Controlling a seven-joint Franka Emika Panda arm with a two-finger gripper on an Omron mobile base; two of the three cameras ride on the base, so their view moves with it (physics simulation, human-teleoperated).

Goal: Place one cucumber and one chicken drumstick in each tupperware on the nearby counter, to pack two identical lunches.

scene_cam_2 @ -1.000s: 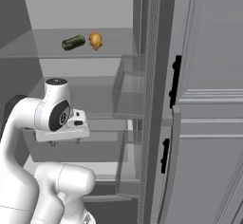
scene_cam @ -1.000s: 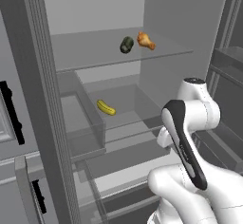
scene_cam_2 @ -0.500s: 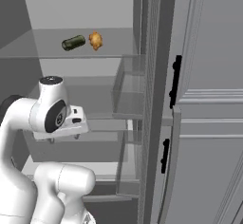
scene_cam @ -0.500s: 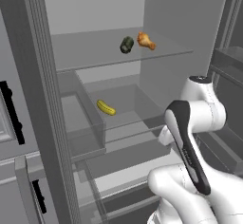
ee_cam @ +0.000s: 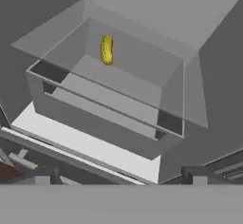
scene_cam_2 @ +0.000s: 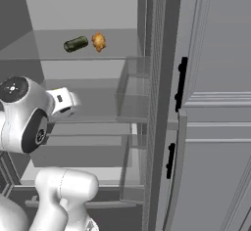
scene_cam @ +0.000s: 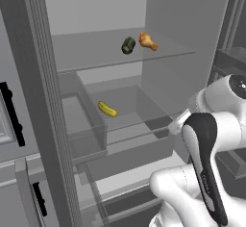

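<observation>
The dark green cucumber point(scene_cam: 128, 45) lies on the fridge's upper glass shelf point(scene_cam: 163, 55), toward the shelf's back edge, with a chicken drumstick point(scene_cam: 147, 41) just beside it, apart or barely touching; I cannot tell which. A yellow banana point(ee_cam: 107, 49) lies alone on the floor of the clear drawer point(ee_cam: 171, 123) below, near its back wall and well away from the front edge.

The gripper point(ee_cam: 121, 175) hangs in front of that drawer with its jaws spread wide and nothing between them.

Judging by look, the cucumber is light, stiff and smooth, so it may roll or slip; a hold across the middle of its length seems safest. The drumstick is likely light and firm with an uneven shape; the thick meaty end offers more to hold than the thin bone end. The drawer walls could crowd a reach from the side.
</observation>
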